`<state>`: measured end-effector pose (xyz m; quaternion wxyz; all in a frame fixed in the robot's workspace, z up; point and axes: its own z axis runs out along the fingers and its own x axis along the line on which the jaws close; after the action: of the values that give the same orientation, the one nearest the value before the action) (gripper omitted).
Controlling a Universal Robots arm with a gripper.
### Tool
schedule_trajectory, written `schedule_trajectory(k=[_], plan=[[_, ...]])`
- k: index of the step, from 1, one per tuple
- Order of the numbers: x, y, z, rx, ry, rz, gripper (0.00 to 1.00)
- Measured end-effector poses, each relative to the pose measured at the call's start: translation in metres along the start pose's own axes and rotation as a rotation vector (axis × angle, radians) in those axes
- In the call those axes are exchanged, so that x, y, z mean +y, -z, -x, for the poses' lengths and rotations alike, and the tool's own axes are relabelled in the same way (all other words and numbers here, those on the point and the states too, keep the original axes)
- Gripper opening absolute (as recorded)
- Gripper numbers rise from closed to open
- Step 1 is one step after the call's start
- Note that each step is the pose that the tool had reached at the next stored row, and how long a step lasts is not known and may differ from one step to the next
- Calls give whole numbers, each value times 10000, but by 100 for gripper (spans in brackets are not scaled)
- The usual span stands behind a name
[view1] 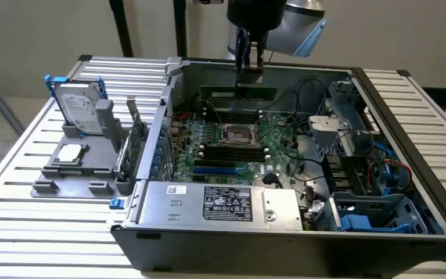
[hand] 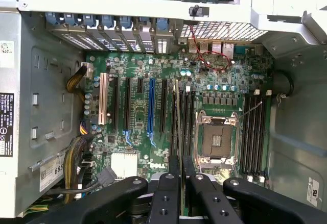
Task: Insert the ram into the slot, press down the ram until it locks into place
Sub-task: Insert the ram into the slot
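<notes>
Noted open tower case [view1: 409, 192] lying on its side on a slatted table [view1: 21, 232], motherboard [view1: 207, 131] facing up.

Found gripper [view1: 250, 80] [hand: 181, 164] at the far side of the case, above the board. Jaws nearly closed, pinching the ram [view1: 231, 93] [hand: 178, 117] by its upper edge. In the exterior view, read the ram as a green stick held level, long edge down, hanging over the board just behind the processor socket [view1: 232, 135] [hand: 217, 140].

In the wrist view, saw the ram edge-on as a thin line running out from between the fingers [hand: 168, 193]. Placed it over the bank of black memory sockets beside the processor socket, parallel to them, roughly in line with the slot [hand: 185, 122]. Cannot tell whether the lower edge touches the slot. End clips too small to judge.

Logged a second bank of black sockets [hand: 255, 132] on the other side of the processor socket, and a blue slot [hand: 151, 106] among the expansion slots.

Also logged the power supply [view1: 223, 203] at the near side of the case. Outside the case, toward the exterior view's left, noted a grey fixture [view1: 68, 168] and a hard drive [view1: 79, 110] standing on it.
</notes>
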<state>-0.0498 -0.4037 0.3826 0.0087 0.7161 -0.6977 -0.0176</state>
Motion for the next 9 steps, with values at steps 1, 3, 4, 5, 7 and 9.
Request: schedule_trajectory(k=[1,3,4,5,7,9], plan=[[-1,-9,4,38,-26,-5,14],[-2,-35,12,64,-89,-7,14],[-3,-51,18,72,-132,-7,14],[-4,-67,24,76,-171,-8,14],[-12,-102,42,80,-204,-8,14],[-27,-138,68,78,-207,-9,14]])
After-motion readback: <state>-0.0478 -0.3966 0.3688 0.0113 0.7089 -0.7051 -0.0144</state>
